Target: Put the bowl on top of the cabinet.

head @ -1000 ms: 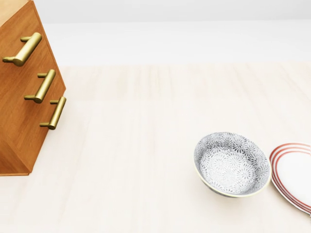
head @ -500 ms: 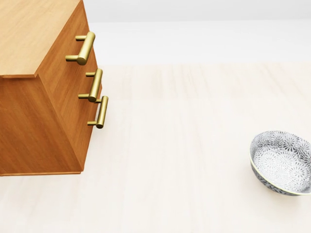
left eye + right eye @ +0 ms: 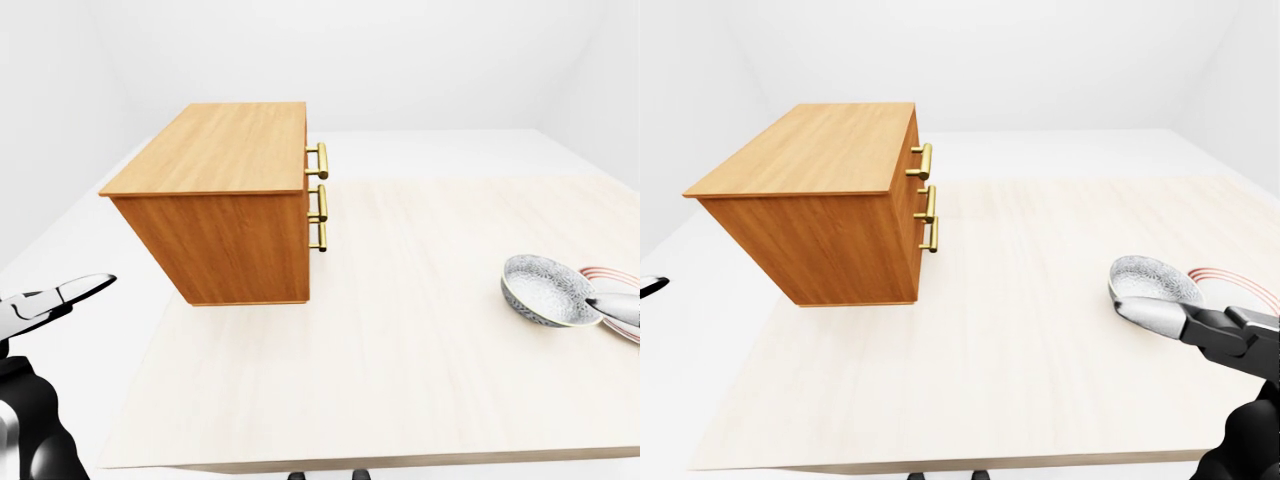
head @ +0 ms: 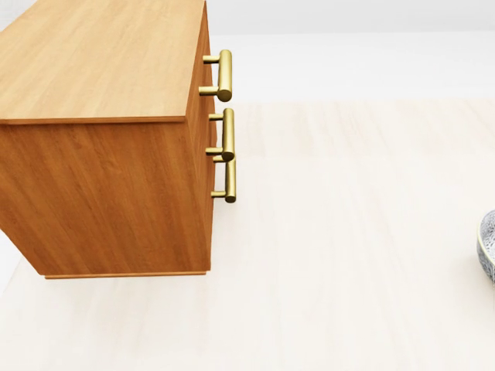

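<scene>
Presently we record a wooden cabinet [image 3: 220, 210] on the pale worktop [image 3: 400, 340], its three brass handles [image 4: 225, 124] along the side turned toward our right hand. The patterned bowl [image 3: 545, 290] rests upright on the worktop, well apart from the cabinet and just beside a red-ringed plate [image 3: 615, 295]. Our right hand [image 3: 1160, 312] — fingertips over the bowl's near rim in the right-eye view — shows no clear grip; we cannot tell its state. Our left hand [image 3: 60, 298] hangs off the worktop's edge, far from the bowl, fingers spread, empty.
</scene>
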`<state>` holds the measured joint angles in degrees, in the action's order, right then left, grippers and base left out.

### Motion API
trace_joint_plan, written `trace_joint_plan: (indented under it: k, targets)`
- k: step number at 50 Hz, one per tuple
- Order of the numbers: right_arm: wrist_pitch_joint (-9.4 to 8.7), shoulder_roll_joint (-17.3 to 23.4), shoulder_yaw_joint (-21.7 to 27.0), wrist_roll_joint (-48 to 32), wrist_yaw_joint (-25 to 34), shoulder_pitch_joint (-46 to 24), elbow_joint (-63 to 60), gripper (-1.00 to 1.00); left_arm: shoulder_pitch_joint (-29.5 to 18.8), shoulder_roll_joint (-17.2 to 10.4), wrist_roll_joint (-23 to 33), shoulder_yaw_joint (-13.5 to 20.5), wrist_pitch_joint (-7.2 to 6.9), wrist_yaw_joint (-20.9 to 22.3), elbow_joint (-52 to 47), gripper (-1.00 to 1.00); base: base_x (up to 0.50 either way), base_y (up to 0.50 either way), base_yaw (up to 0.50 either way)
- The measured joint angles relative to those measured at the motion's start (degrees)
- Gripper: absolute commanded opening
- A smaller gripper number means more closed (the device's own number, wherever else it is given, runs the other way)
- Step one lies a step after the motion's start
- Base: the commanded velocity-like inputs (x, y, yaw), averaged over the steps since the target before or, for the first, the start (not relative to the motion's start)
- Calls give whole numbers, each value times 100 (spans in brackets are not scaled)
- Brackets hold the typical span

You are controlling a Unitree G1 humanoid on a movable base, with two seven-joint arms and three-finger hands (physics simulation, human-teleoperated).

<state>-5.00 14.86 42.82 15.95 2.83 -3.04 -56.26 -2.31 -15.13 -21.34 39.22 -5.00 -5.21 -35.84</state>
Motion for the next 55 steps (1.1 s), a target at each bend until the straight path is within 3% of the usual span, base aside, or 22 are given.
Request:
trace_joint_plan:
  k: [23,30,39,47,55]
  targets:
    - [0,59,-106,-35,-42,-60,142,100,-9,5,17,-21,0,-10,-60,100,0,0,0]
    - [0,502,-229,-387,171,-302,556,100,-6,19,45,-40,0,-16,-119,100,0,0,0]
    - [0,1554,-720,-2143,981,-733,2127,100,-14,16,49,-10,0,-12,-168,100,0,0,0]
    - [0,2163,-1050,-3835,1602,-1042,4071,100,-12,1,29,32,0,-16,-186,100,0,0,0]
    - [0,2862,-1138,-5028,2129,-1150,5831,100,-13,-31,-33,104,0,-30,-198,100,0,0,0]
